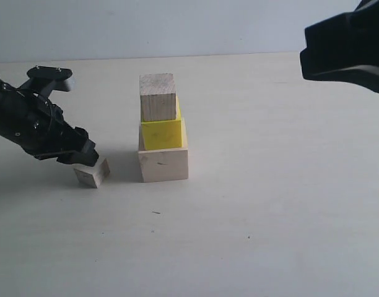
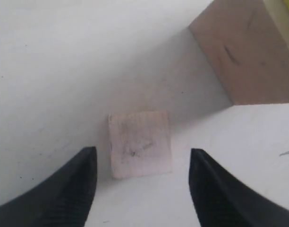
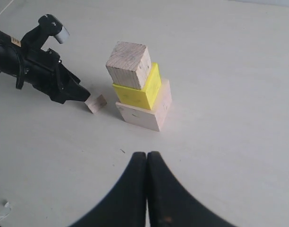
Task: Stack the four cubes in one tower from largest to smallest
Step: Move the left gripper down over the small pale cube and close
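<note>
— Checking the tower (image 1: 163, 130): what's on it?
— Three. Big cube (image 1: 163, 165) on the table (image 1: 288, 216), yellow cube (image 1: 161, 134) on that, medium cube (image 1: 158, 97) on top, set toward the yellow one's left side.
— And the small cube (image 1: 92, 176)?
— On the table, just left of the big cube, not touching it.
— Left claw (image 2: 143, 153)?
— Spread open, one finger either side of the small cube, clear of it.
— Right claw (image 3: 147, 154)?
— Pressed shut, empty, raised well apart from the tower.
</note>
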{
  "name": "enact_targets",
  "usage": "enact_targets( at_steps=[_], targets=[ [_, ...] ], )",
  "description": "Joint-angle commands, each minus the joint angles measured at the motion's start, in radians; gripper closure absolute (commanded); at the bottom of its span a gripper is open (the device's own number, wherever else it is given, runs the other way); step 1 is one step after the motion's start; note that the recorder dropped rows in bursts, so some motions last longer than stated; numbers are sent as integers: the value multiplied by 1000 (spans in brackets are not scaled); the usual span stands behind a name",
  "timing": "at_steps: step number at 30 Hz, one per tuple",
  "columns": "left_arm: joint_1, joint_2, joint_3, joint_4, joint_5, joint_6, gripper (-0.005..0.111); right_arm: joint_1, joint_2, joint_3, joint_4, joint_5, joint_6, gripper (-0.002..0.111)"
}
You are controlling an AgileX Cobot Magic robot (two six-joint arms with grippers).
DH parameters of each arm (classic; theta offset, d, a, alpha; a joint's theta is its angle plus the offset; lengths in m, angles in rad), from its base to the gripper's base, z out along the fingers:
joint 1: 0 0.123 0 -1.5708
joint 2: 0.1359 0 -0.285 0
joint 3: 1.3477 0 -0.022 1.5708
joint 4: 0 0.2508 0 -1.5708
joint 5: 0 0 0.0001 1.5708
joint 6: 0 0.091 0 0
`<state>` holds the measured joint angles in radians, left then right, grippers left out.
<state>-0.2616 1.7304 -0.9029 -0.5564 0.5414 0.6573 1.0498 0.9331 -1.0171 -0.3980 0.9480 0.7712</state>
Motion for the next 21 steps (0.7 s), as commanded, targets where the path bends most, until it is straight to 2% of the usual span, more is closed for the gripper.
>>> enact_targets(
  at_steps=[1, 13, 21],
  targets=[
    [-6, 13, -8, 0, -26, -4, 40, 3, -3, 4, -32, -1, -10, 108],
    [-11, 81, -21, -36, -33, -2, 39, 3, -3, 4, -32, -16, -10, 108],
    [-57, 96, -30, -47, -40, 71, 39, 3, -3, 4, -32, -16, -10, 108]
  ],
)
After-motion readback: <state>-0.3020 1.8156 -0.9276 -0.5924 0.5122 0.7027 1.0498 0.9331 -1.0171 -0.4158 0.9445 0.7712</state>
